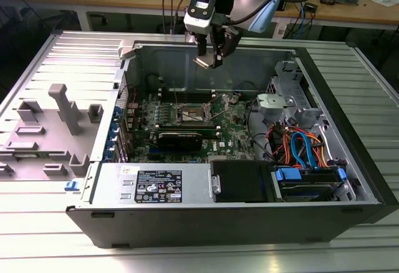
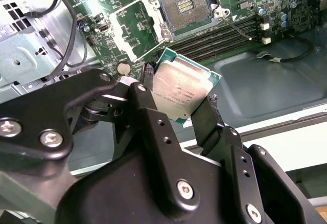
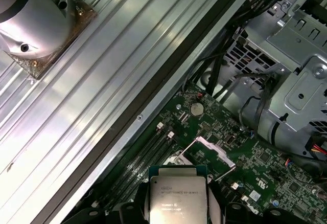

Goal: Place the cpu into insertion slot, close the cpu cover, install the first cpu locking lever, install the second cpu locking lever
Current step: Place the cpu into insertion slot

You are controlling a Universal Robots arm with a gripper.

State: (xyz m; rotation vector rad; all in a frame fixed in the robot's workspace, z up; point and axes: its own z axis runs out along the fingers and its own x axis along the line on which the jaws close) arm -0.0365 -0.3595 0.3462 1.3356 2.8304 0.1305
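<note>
Entry: cpu [image 2: 183, 86], flat square chip with a dull silver top and green edging. It is pinched by two opposite edges between the black fingers [image 2: 145, 106] of the hand [image 2: 179, 98] and held tilted in the air over the open computer case [image 1: 249, 220], well apart from the motherboard [image 1: 237, 137]. Insertion slot [image 2: 184, 4]: dark square socket with a silver rim, bare, on the green board below the chip. Cpu cover [image 2: 127, 6]: silver frame, swung open beside the slot. Locking lever [image 2: 237, 28]: thin wire rod running out from a corner of the slot. Coin cell battery [image 3: 196, 109]: on the board near the socket. The case lies on its side on a ribbed metal worktop [image 1: 50, 248].
</note>
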